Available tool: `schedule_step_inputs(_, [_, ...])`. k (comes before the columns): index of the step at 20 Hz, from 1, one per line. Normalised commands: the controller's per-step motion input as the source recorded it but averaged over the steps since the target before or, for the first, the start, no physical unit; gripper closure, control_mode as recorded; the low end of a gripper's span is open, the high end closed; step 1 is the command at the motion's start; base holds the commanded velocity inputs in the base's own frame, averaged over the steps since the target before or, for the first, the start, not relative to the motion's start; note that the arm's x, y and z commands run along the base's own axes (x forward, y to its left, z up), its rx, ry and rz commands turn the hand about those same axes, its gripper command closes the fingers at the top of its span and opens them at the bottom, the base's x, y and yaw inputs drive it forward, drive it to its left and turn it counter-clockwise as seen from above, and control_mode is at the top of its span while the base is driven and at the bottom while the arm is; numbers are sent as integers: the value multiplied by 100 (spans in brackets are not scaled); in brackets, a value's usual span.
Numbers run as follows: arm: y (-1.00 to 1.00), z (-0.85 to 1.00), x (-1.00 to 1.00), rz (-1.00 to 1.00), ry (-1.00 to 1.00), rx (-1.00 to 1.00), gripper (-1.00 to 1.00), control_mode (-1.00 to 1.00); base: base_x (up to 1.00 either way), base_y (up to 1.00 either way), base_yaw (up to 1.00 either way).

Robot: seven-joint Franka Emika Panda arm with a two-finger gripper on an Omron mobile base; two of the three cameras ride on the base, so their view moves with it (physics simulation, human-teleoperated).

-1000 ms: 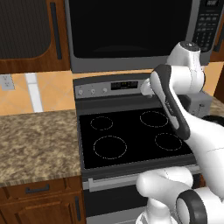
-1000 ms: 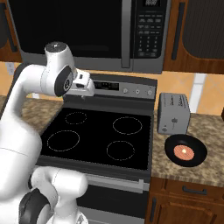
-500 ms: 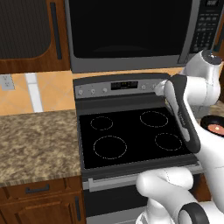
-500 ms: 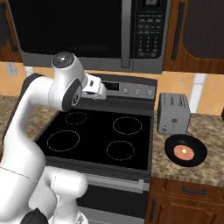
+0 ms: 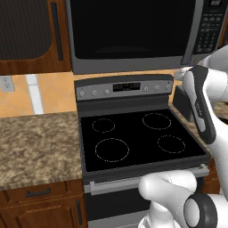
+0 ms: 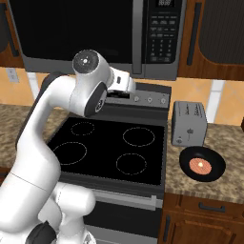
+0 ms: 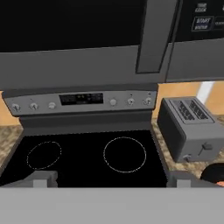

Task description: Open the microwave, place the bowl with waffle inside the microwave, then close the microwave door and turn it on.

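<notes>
Left base view puts the microwave (image 5: pixel 133 33) directly above the stove (image 5: pixel 138 138), its black glass microwave door (image 5: pixel 129 26) shut flat and spanning most of the front, with the keypad panel at the right end; the arm's white forearm rises at the right of the stove, and the hand itself is mostly hidden behind the forearm, so its fingers cannot be read from here. Right base view shows the same microwave (image 6: pixel 95 33) above the stove, the arm's wrist lifted in front of the stove's back panel and below the door's lower edge; the gripper's fingertips are hidden behind the white wrist housing. To the right of the stove sits the toaster (image 6: pixel 189 123), and just in front of it on the counter lies the bowl with waffle (image 6: pixel 202 164), well apart from the hand. Hand view looks toward the stove's back panel with the microwave (image 7: pixel 87 52) overhead; the vertical grey door handle (image 7: pixel 155 37) stands above and slightly right of the gripper (image 7: pixel 111 178), long axis upright, so the next reach likely goes up and right. The two fingertips sit far apart at the bottom corners, jaws spread wide and holding nothing. Only a dark sliver of the bowl (image 7: pixel 214 174) shows beside the toaster (image 7: pixel 190 127), cut off at the edge.
</notes>
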Motion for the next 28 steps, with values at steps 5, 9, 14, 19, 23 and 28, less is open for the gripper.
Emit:
schedule_step_inputs(5, [-17, 68, 8, 0, -21, 4, -100, -100, 0, 0, 0])
schedule_step_inputs(9, [-15, 51, 4, 0, -7, 5, -100, -100, 0, 0, 0])
schedule_step_inputs(14, [-16, 31, 10, 0, 0, 2, -100, -100, 0, 0, 0])
schedule_step_inputs(19, [-4, 25, 33, 0, 0, 0, -100, -100, 0, 0, 0])
schedule_step_inputs(23, [0, 14, 47, 0, -8, 1, -100, -100, 0, 0, 0])
schedule_step_inputs(28, [-15, 6, 50, 0, -3, 1, -100, -100, 0, 0, 0])
